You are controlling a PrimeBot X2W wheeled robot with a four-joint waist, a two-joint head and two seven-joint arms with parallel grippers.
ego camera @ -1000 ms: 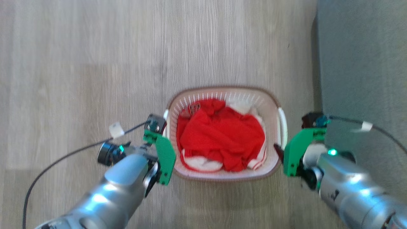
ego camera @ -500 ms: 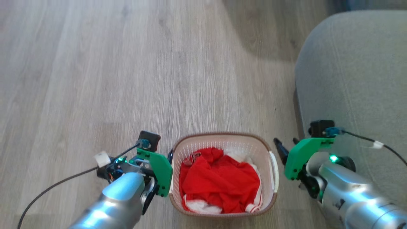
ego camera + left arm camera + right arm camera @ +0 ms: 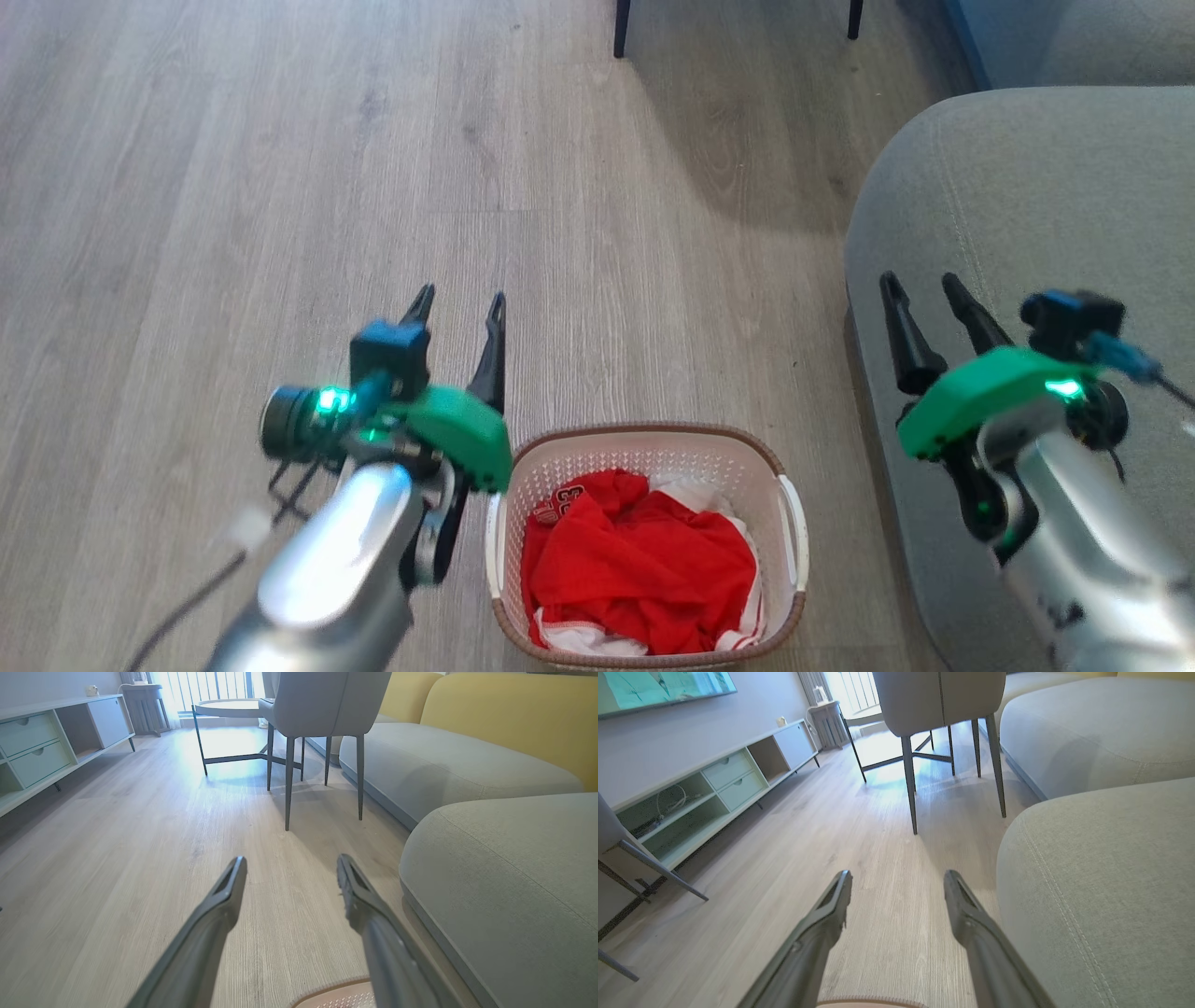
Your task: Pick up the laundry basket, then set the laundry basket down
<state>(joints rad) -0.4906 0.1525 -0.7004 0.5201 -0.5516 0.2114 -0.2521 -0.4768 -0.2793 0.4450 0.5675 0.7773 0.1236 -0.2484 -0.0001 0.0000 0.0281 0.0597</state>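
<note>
The laundry basket (image 3: 653,455) stands on the wooden floor (image 3: 280,187) at six o'clock in the head view, its brown rim uppermost and a white handle on each short side. A crumpled red garment (image 3: 644,579) fills most of it, with white cloth (image 3: 695,490) showing at the garment's one o'clock edge. A sliver of the basket's rim also shows at six o'clock in the left wrist view (image 3: 336,996).

The left tool (image 3: 460,297) hangs at ten o'clock of the basket, clear of the rim, its two dark fingers spread wide with nothing between them; its own camera shows the same wide gap (image 3: 292,861). The right tool (image 3: 919,280) is at two o'clock of the basket, well apart from it and over the edge of the grey sofa (image 3: 1027,205), fingers likewise parted and empty (image 3: 898,876).

The sofa lies at three o'clock of the basket. A grey chair (image 3: 322,700) stands at twelve o'clock, and a low cabinet (image 3: 37,751) runs along the wall at ten o'clock.
</note>
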